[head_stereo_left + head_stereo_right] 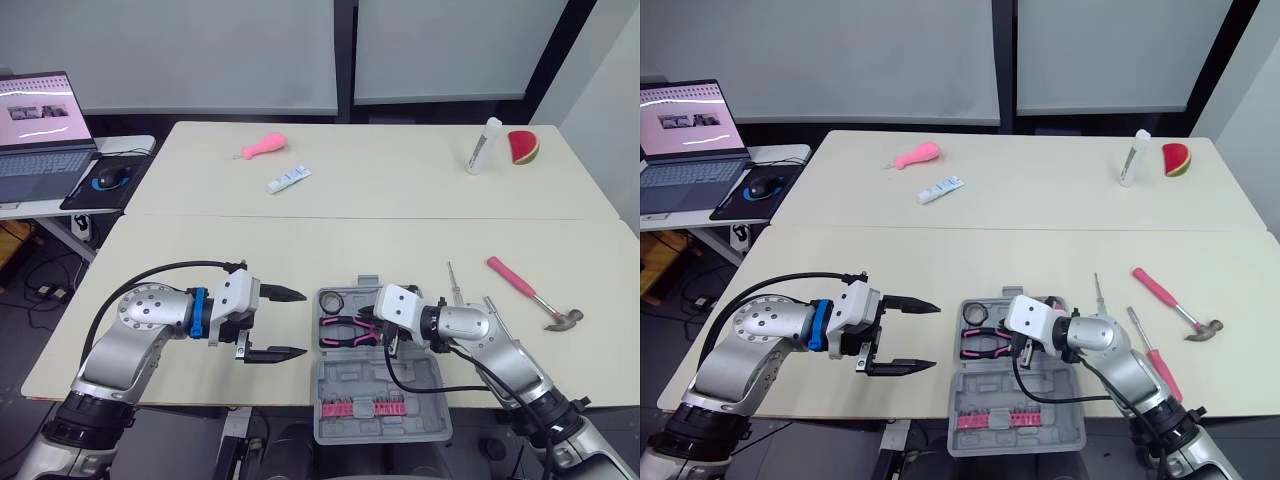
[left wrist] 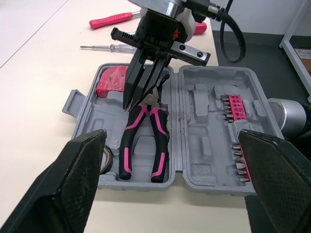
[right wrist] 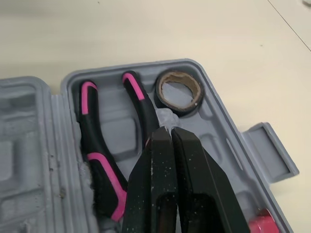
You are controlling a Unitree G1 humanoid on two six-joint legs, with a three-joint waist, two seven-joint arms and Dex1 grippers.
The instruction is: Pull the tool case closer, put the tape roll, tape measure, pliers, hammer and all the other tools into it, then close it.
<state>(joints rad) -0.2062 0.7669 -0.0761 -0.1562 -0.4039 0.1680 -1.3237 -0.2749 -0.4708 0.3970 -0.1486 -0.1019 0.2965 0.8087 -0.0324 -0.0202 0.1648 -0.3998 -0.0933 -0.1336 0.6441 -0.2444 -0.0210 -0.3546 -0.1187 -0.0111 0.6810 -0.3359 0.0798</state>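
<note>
The tool case (image 1: 400, 385) lies open at the near edge of the table (image 1: 200, 250), in the middle. Its tray is the far half, and the lid with a pink row of bits (image 2: 234, 109) is the near half.

The right claw (image 3: 171, 131), fingers pressed together and holding nothing, points down into the tray. Its tips are over the pliers (image 2: 159, 141), close to their head; whether they touch cannot be told. The pliers rest in their slot with the black-and-pink handles pointing left. The tape roll (image 3: 181, 108) sits in the tray's far left corner, the red tape measure (image 2: 111, 81) in its far right corner.

The left claw (image 1: 300, 323) hangs just left of the case, spread wide and empty.

The pink-handled hammer (image 1: 525, 290) lies well to the right on the table, with two screwdrivers (image 1: 453, 280) between it and the case.

The print on a small tube (image 1: 289, 179) on the far table is too small to read.
</note>
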